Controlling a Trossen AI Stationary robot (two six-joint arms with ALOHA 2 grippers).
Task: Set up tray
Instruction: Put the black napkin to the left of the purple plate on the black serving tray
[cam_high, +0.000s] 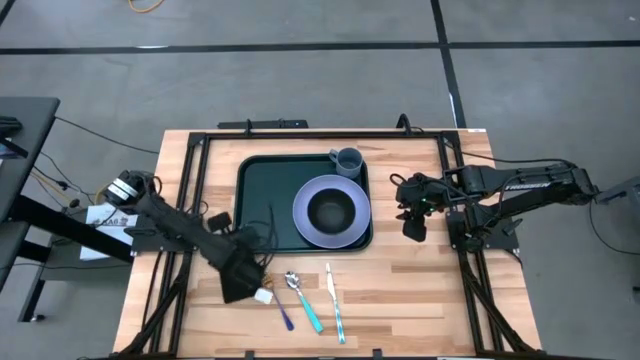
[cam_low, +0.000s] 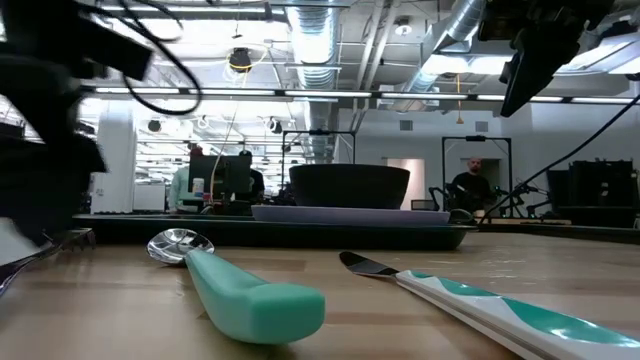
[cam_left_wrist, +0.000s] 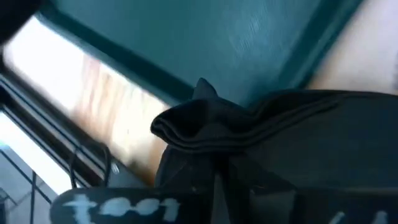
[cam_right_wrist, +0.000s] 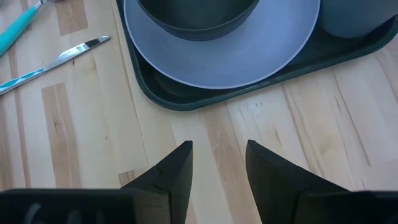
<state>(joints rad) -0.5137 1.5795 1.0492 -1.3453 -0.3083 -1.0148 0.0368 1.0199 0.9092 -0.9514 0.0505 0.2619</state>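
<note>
The dark green tray (cam_high: 262, 195) lies on the table's far middle. It carries a lavender plate (cam_high: 352, 232) with a dark bowl (cam_high: 331, 210), and a grey cup (cam_high: 347, 161) at its far right corner. My left gripper (cam_high: 238, 265) is near the tray's near left corner, shut on a black napkin (cam_left_wrist: 261, 130). My right gripper (cam_right_wrist: 217, 163) hangs open over bare wood to the right of the tray (cam_right_wrist: 186, 99), holding nothing. My left gripper pinches a bunched fold (cam_left_wrist: 205, 124) of the black napkin between its two fingers; several layers show at the fold. The fingers come slanting down from the table's left. The cloth bulges out beyond the fingertips. Whether its lower part touches the table I cannot tell.
On the near middle of the table lie a teal-handled spoon (cam_high: 305, 300), a knife (cam_high: 334, 303) with a teal and white handle, and a purple-handled utensil (cam_high: 286, 318). People sit in the room beyond the table.
</note>
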